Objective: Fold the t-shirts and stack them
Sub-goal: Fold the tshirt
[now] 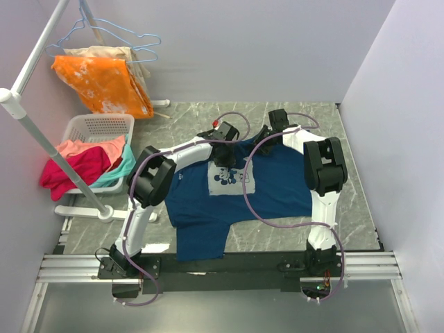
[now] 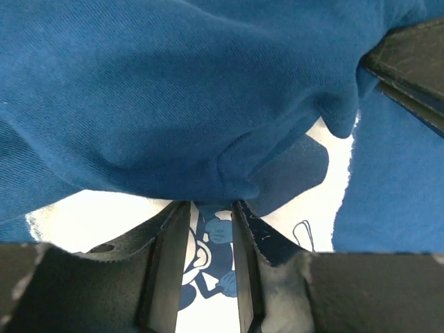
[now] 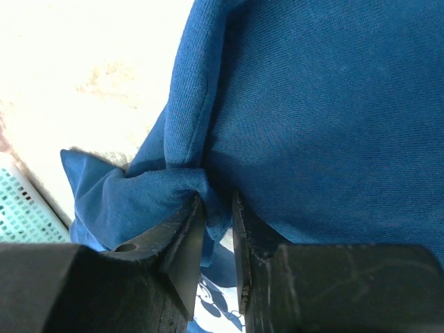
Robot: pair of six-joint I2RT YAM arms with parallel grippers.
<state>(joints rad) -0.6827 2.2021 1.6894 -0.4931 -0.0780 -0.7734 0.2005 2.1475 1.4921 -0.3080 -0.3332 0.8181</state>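
At the middle of the grey marble table (image 1: 357, 201) lies the navy blue cloth t-shirt (image 1: 284, 184), print up. Only the wrist views show the jaws clearly. The right end effector (image 3: 216, 201) stands part open at a bunched fold. The left end effector (image 2: 210, 208) stands narrowly parted at a fold, its hold unclear. A white plastic basket (image 1: 97, 121) of clothes sits near the far left corner.

A robot laboratory cell fitted out for laundry trials is indicated. A grey marble-patterned tabletop (image 1: 347, 201) is closed in by plain pale partition walls (image 1: 243, 48) at its far, left and right edges. Two white-and-black robot arms (image 1: 149, 182) are bolted to a ribbed aluminium rail (image 1: 229, 267) along the near edge. By the far left corner, a white tubular clothes rack (image 1: 41, 142), pale blue wire hangers (image 1: 121, 33) and a white slatted plastic laundry basket (image 1: 97, 128) of garments are seen.
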